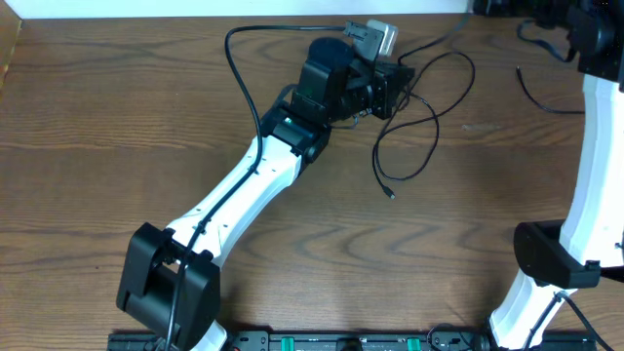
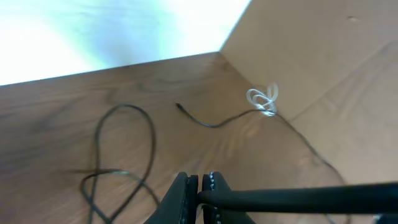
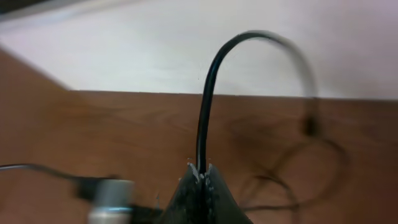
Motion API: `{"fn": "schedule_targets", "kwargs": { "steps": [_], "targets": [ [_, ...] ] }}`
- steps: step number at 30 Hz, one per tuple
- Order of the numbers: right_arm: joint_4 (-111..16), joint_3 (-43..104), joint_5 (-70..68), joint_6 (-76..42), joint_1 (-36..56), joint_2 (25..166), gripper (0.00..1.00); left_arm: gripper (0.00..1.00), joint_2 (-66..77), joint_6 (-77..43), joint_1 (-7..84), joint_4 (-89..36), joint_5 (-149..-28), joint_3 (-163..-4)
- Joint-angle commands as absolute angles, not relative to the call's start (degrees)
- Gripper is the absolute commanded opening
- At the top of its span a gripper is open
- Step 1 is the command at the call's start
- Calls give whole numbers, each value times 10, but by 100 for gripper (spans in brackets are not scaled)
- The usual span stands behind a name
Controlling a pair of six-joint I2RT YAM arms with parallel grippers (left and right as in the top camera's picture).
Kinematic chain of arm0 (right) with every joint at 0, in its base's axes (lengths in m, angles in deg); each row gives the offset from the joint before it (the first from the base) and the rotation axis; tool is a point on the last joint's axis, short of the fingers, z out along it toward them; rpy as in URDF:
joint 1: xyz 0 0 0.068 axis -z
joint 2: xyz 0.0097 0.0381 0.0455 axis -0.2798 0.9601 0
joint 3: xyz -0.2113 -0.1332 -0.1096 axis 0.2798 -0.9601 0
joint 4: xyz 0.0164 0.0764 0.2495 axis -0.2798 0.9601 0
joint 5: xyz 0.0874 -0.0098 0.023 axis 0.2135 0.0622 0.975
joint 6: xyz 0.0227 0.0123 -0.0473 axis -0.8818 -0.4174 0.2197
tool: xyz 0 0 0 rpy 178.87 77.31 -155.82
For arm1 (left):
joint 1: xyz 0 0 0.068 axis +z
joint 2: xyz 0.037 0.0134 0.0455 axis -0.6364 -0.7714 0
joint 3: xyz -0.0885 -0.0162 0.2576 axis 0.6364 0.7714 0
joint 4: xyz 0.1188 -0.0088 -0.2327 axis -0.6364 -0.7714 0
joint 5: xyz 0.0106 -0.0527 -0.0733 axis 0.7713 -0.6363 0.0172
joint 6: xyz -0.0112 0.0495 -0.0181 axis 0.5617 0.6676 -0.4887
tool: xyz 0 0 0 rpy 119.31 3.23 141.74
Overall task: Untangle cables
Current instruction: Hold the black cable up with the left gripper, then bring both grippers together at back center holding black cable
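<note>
Overhead: black cable [image 1: 375, 161], thin, in loose loops near the far edge, right of centre; free plug end points toward the near edge.
Left wrist: left gripper [image 2: 200, 186] pinches black cable, the strand running right; white cable [image 2: 264, 99] in a small coil.
Right wrist: right gripper [image 3: 202, 177] clamps arched black cable [image 3: 208, 93], which rises upright.

Left gripper [image 2: 200, 182]: at 6 o'clock, fingers [image 2: 184, 196] pinched together on the held black cable [image 2: 298, 194], which runs out toward 4 o'clock.
Looped black cable [image 2: 124, 106]: toward 9 o'clock, lying on the wooden surface [image 2: 50, 106].
Plug-ended black cable [image 2: 214, 126]: centre, curving toward the white cable.
White cable [image 2: 264, 101]: small coil toward 2 o'clock.
</note>
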State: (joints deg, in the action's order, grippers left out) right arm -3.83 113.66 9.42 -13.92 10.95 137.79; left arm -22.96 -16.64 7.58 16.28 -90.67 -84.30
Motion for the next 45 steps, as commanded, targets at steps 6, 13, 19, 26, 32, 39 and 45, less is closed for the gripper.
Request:
{"fn": "schedule_targets", "kwargs": {
  "steps": [6,13,19,26,32,39,45],
  "targets": [
    [8,1110,-43,-107,158,1413,6,8,-230,-202,73,134,-976,-981],
    [9,1060,4,-94,175,1419,65,8,-231,-203,73,125,-962,-1024],
    [48,1049,-23,-89,206,1419,99,8,-231,-185,82,107,-919,-1027],
    [-76,808,285,116,184,1419,99,8,-231,-177,131,-17,-929,-1126],
    [-248,673,380,168,113,1419,99,8,-231,-319,147,-59,-892,-1176],
    [-299,666,379,160,18,1419,99,8,-231,-397,180,-89,-893,-1210],
    [-282,666,432,191,15,1419,99,8,-231,-382,228,-117,-910,-1211]
  ]
}}
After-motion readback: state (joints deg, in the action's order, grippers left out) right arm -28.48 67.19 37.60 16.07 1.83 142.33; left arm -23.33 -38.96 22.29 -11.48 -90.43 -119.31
